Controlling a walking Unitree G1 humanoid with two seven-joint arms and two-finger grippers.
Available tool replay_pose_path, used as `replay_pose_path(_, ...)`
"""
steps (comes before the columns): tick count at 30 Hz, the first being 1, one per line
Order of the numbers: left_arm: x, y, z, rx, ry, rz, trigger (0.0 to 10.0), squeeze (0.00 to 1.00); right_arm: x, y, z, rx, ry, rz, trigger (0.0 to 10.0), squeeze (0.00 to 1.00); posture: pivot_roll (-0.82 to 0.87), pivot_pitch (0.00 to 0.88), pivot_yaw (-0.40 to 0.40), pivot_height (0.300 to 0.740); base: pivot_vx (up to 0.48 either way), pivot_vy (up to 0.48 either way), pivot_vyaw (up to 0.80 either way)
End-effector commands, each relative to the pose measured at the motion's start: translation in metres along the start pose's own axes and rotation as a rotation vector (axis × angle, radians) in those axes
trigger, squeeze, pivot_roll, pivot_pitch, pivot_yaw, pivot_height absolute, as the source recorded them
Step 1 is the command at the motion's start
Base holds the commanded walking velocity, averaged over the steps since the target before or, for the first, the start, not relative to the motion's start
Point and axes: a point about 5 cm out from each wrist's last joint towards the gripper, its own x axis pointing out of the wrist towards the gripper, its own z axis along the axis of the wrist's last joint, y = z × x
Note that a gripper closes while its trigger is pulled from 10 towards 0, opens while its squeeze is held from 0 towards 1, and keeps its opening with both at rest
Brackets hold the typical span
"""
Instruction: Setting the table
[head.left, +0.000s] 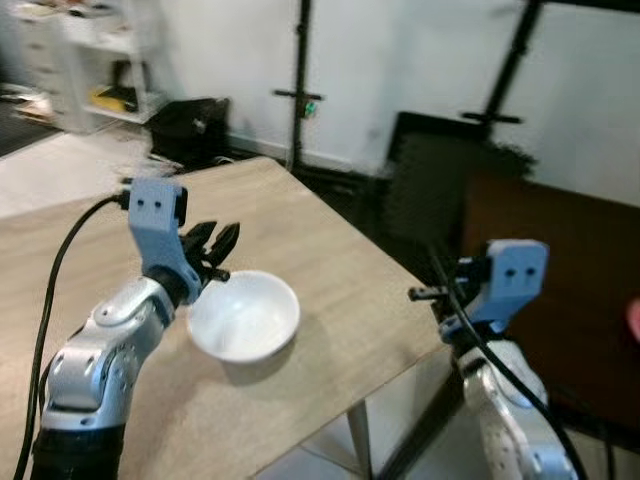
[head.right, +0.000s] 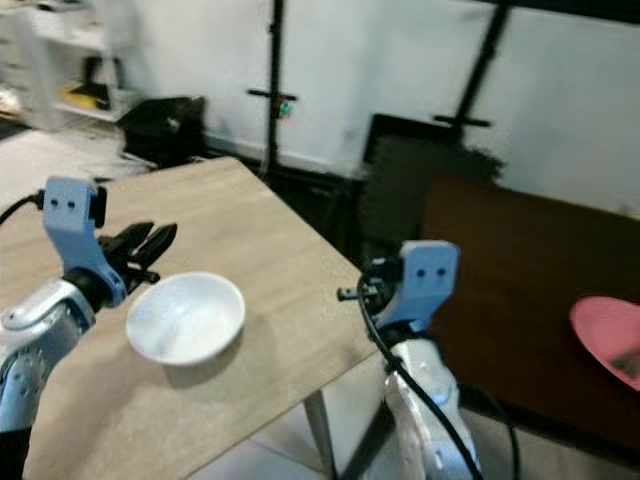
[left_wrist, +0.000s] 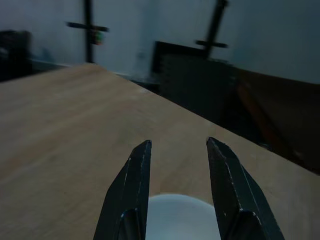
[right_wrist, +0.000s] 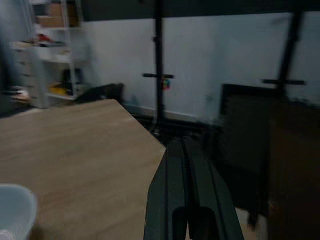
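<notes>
Where the white bowl (head.left: 244, 317) sat upright on the wooden table (head.left: 330, 280) near its corner, left gripper (head.left: 218, 240) just behind its rim, fingers parted, right gripper (right_wrist: 187, 165) beyond the table edge, fingers pressed together, pink plate (head.right: 610, 338) well apart.

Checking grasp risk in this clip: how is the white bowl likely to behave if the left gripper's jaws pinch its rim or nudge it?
The white bowl looks rigid and glossy, so the left gripper, jaws open at its rim, might slip. It sits upright on the bare wooden table, so a nudge would probably slide it rather than tip it. It is likely breakable if dropped.
</notes>
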Motion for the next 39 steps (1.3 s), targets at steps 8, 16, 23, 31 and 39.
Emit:
replay_pose_path(8, -0.0011, 0.0040, -0.0061, 0.026, 0.039, 0.029, 10.0, 0.00, -0.0010, 0.0033, -0.0045, -0.013, 0.024, 0.002, 10.0, 0.00, 0.04, 0.047, 0.012, 0.740, 0.000, 0.167, 0.00)
replay_pose_path(16, -0.0007, 0.0008, -0.0057, 0.029, 0.044, 0.014, 10.0, 0.00, -0.0015, 0.0018, -0.0067, -0.009, 0.039, -0.012, 10.0, 0.00, 0.04, 0.049, 0.014, 0.740, 0.000, 0.000, -0.07)
replay_pose_path(23, -0.0003, 0.0000, -0.0051, 0.022, 0.041, 0.007, 10.0, 0.00, -0.0016, 0.0011, -0.0078, 0.009, 0.046, -0.020, 10.0, 0.00, 0.05, 0.050, 0.015, 0.740, 0.000, 0.000, -0.80)
replay_pose_path(31, -0.0001, -0.0003, -0.0052, 0.028, 0.041, 0.002, 10.0, 0.00, -0.0014, 0.0010, -0.0081, 0.008, 0.049, -0.018, 10.0, 0.00, 0.05, 0.049, 0.014, 0.740, 0.000, 0.000, -0.80)
replay_pose_path(39, 0.0003, -0.0014, -0.0057, 0.028, 0.041, -0.004, 10.0, 0.00, -0.0011, 0.0009, -0.0078, 0.005, 0.049, -0.014, 10.0, 0.00, 0.04, 0.045, 0.014, 0.740, 0.000, 0.000, -0.80)
